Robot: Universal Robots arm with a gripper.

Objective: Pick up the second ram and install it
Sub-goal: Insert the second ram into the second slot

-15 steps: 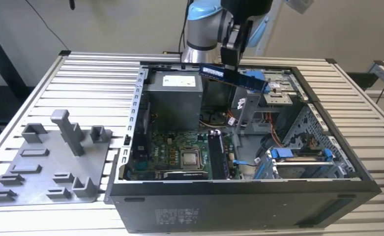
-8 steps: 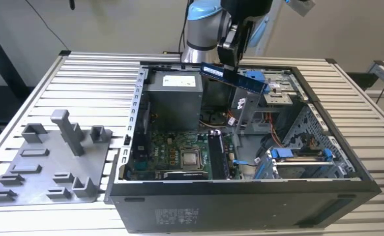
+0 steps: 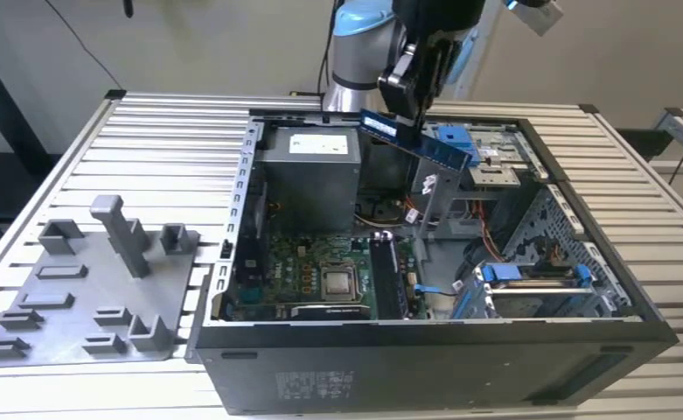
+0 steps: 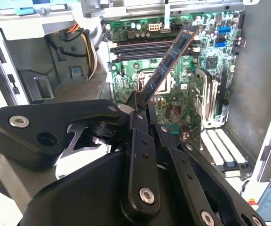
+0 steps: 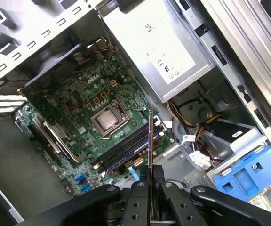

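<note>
Your gripper [image 3: 409, 115] hangs over the open case [image 3: 435, 367], clamped tight on the ram [image 3: 425, 144]
You have the ram tilted in the air above the case, clear of the slots [image 5: 123, 148] inside; a power supply [image 3: 306, 179] sits in the case, a tray [image 3: 73, 306] just outside it

A pale table [image 3: 142, 131] of long parallel slats fills the exterior view from edge to edge. On the left of the frame a flat grey plastic tray [image 3: 67, 332] lies on the slats, with low blocks and one tall upright post [image 3: 121, 232] rising from it. Just beside the tray, across the centre and right, an open dark computer case [image 3: 435, 372] lies on its side with its interior facing up.
</note>
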